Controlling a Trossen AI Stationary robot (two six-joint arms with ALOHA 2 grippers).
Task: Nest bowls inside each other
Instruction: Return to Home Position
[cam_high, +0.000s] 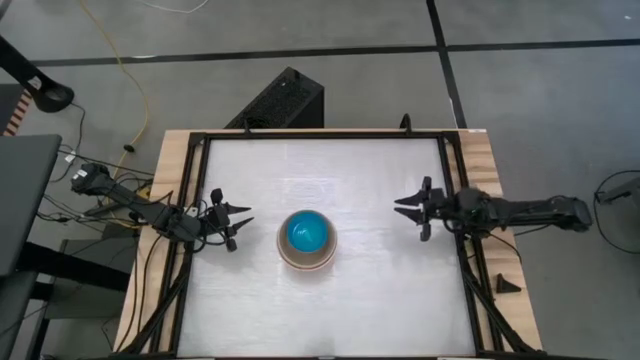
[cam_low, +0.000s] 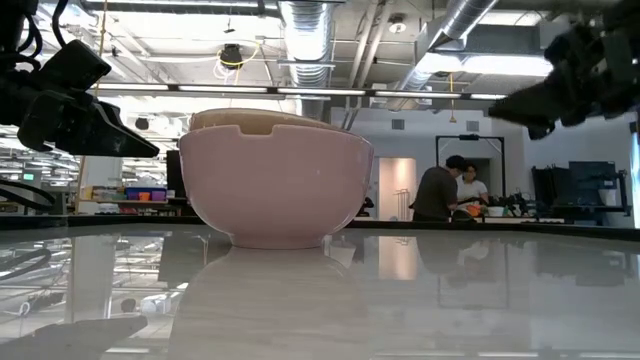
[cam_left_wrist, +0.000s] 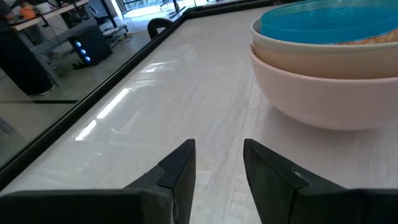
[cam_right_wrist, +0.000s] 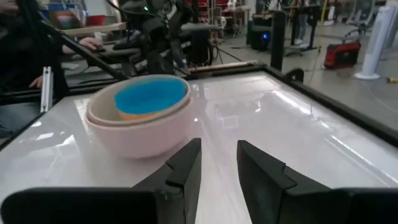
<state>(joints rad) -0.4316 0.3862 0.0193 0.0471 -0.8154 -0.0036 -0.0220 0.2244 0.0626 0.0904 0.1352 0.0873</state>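
The bowls stand nested in one stack (cam_high: 306, 240) at the table's middle. A pale salmon-pink bowl (cam_low: 275, 190) is outermost and rests by its base on the table. A cream bowl (cam_left_wrist: 298, 46) sits inside it, and a bright cyan bowl (cam_right_wrist: 151, 96) lies on top. My left gripper (cam_high: 248, 218) hovers open to the stack's left, pointing at it, with nothing between its fingers (cam_left_wrist: 180, 171). My right gripper (cam_high: 400, 208) hovers open to the stack's right, farther off and also pointing at it, with nothing between its fingers (cam_right_wrist: 186, 165).
Black frame rails (cam_high: 452, 200) run round the white tabletop. A black wedge (cam_high: 505, 284) lies on the wooden border at the right, and a black box (cam_high: 285, 100) stands beyond the far edge. People (cam_low: 445, 190) stand far off in the room. Bare tabletop lies all round the stack.
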